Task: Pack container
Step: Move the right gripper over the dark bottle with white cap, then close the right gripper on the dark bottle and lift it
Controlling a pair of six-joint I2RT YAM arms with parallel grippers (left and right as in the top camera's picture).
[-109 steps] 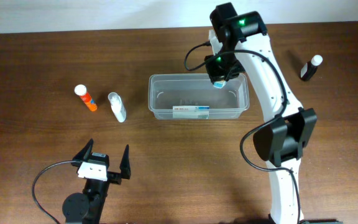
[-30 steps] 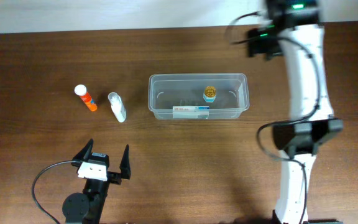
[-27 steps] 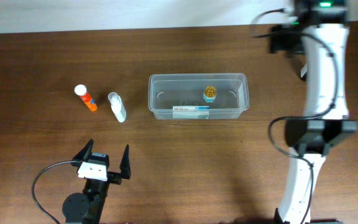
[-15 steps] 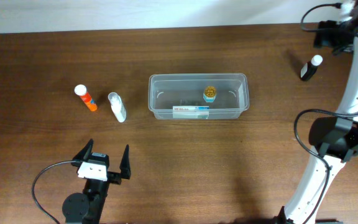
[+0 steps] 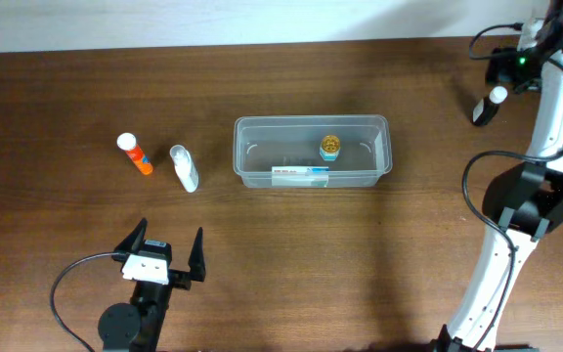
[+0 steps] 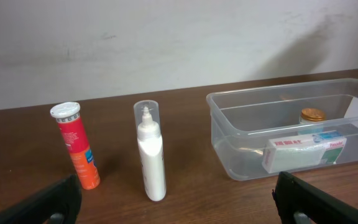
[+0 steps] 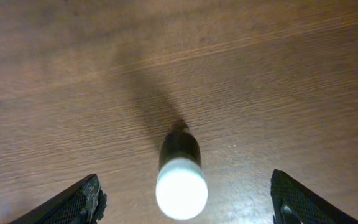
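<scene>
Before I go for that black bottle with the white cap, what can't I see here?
- Black, white-capped bottle: right wrist looks down on its cap, hiding most of the body; overhead shows it too small for any label.
- White box in the clear plastic tub: print too small in overhead and left wrist.
- Gold-lidded jar: left wrist, lower part hidden behind the box.
- Right arm: cut off by overhead's top-right edge.

Even bright ltg, soft shadows; sheen on container; bottle cap overexp.
</scene>
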